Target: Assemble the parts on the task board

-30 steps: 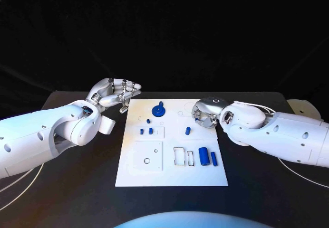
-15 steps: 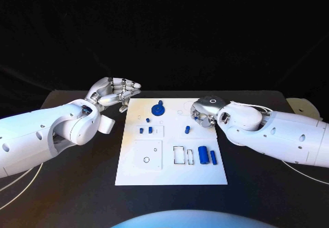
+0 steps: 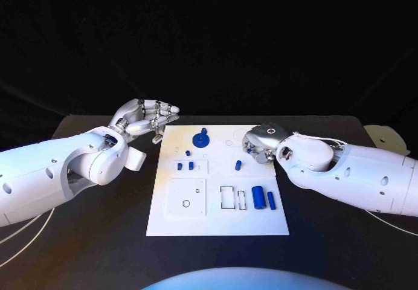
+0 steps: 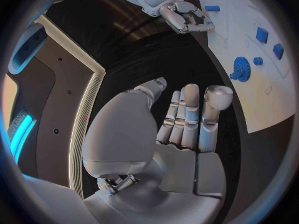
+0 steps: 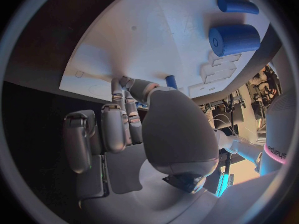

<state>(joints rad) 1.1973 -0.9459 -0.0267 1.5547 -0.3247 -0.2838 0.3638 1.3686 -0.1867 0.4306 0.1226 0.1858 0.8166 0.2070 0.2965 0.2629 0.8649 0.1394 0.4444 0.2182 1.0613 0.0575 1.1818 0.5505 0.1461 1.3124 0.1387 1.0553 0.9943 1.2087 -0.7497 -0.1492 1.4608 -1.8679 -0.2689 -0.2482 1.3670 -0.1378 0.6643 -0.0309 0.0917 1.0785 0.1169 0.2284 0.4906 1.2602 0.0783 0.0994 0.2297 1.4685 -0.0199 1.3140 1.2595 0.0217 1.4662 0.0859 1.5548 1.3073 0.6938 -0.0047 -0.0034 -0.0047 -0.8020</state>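
Task board (image 3: 218,223): a white plate in the middle of the black table (image 3: 87,241).
Blue wheel (image 3: 201,141): a round part with teeth, on the far part of the board.
Small blue pegs (image 3: 185,166): two stand side by side, left of the middle of the board.
Single peg (image 3: 237,164): stands alone, right of the middle.
Thick blue roll (image 3: 258,196): lies on the near right part of the board.
Thin blue stick (image 3: 272,201): lies just right of the thick roll.
Left hand (image 3: 148,118): at the board's far left corner, fingers curled in, holding nothing.
Right hand (image 3: 260,144): over the board's far right edge, fingers curled in, a small blue part in it.
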